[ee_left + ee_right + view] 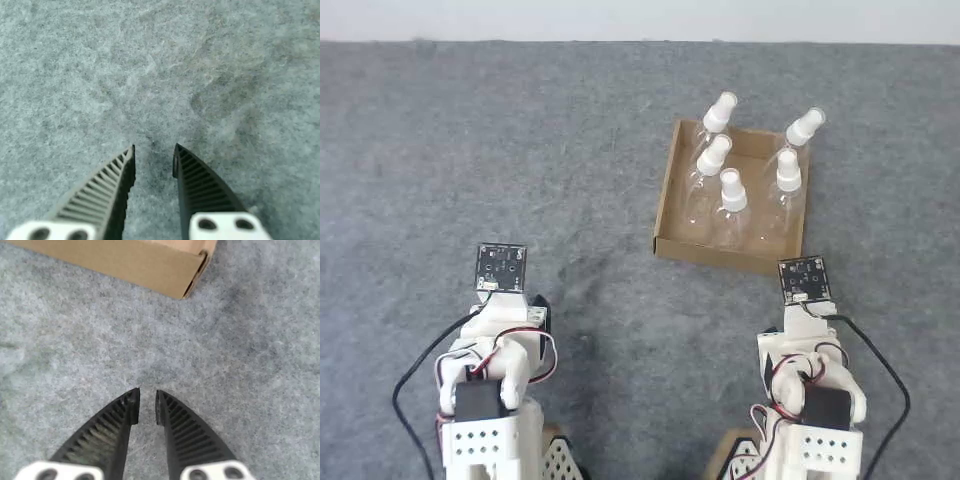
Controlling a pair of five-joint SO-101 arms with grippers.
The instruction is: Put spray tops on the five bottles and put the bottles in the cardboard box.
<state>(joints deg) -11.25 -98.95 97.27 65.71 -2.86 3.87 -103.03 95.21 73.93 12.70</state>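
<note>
Now: all five bottles [732, 190], spray tops [720, 106] on, stand in the cardboard box [665, 218]. Your left gripper [154, 148] is empty, fingers apart; right gripper [147, 392] empty, a slit apart, near the box corner. Watch that one: a forward swing could shove the box, toppling the leaning rear bottles.
</note>
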